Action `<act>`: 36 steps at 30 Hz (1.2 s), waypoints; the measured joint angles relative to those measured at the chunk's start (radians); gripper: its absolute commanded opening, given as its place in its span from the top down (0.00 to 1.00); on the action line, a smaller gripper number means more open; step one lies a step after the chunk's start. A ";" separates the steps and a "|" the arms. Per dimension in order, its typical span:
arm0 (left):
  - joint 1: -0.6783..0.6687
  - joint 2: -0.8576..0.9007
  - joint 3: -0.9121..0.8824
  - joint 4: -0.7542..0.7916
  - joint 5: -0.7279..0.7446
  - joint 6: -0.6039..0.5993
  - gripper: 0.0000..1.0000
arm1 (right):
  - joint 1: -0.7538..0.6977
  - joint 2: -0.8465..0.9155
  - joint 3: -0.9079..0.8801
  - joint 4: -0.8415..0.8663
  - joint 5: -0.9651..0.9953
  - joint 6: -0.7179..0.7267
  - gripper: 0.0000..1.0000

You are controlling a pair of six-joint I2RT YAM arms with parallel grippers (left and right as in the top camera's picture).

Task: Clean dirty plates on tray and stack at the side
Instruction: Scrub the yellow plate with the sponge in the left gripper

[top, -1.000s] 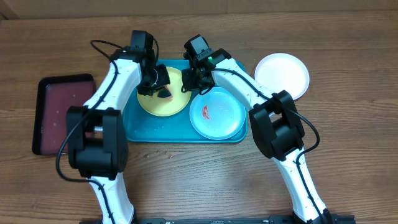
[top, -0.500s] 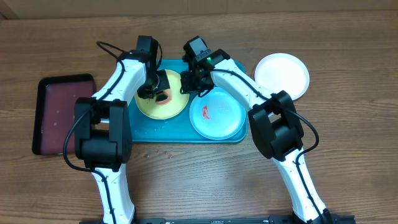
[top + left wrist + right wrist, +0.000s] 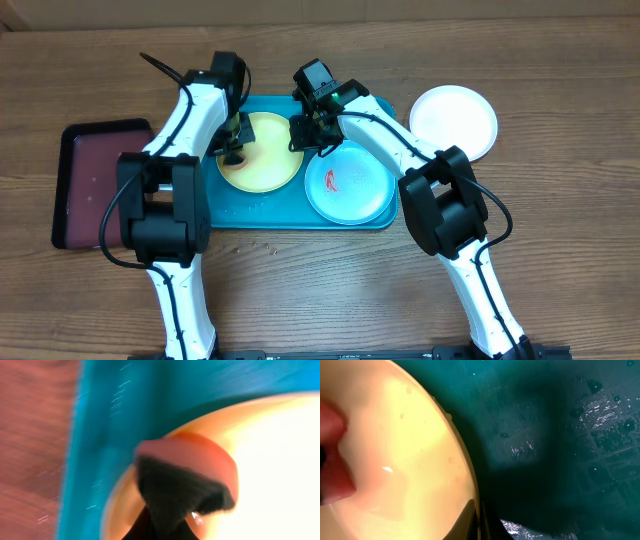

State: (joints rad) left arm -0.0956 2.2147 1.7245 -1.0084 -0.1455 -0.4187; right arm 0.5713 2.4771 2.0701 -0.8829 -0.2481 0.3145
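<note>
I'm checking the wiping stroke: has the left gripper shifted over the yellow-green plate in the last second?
Yes. The left gripper slid from the middle of the yellow-green plate to its edge nearest the maroon tray.

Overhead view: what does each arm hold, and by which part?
The right fingers pinch the yellow-green plate at its rim, nearest the pale blue plate. The left fingers hold a dark and pink pad; by which part cannot be told.
</note>
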 measured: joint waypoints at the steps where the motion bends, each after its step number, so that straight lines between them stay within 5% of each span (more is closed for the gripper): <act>1: 0.000 0.000 0.008 0.016 0.044 0.000 0.96 | 0.000 0.000 0.000 0.000 0.000 0.000 0.96; 8: -0.003 0.037 0.019 0.107 0.315 0.003 0.96 | 0.000 0.000 0.000 0.000 0.000 0.000 0.96; 13: -0.001 0.066 0.046 0.089 0.375 0.011 0.96 | -0.002 0.000 0.000 -0.005 0.000 0.000 0.96; 20: -0.002 0.081 0.092 -0.003 0.305 0.011 0.96 | -0.002 0.000 0.000 -0.006 0.000 0.000 0.96; 29: 0.013 0.137 0.255 -0.264 -0.033 0.016 0.96 | -0.002 0.000 0.000 -0.006 0.000 0.000 0.96; 36: 0.012 0.138 0.312 -0.204 0.126 0.062 0.96 | -0.002 0.000 0.000 -0.007 0.000 -0.001 0.96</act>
State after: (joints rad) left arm -0.0837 2.3528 2.0369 -1.2129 -0.0200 -0.3569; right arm 0.5694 2.4767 2.0701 -0.8898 -0.2485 0.3138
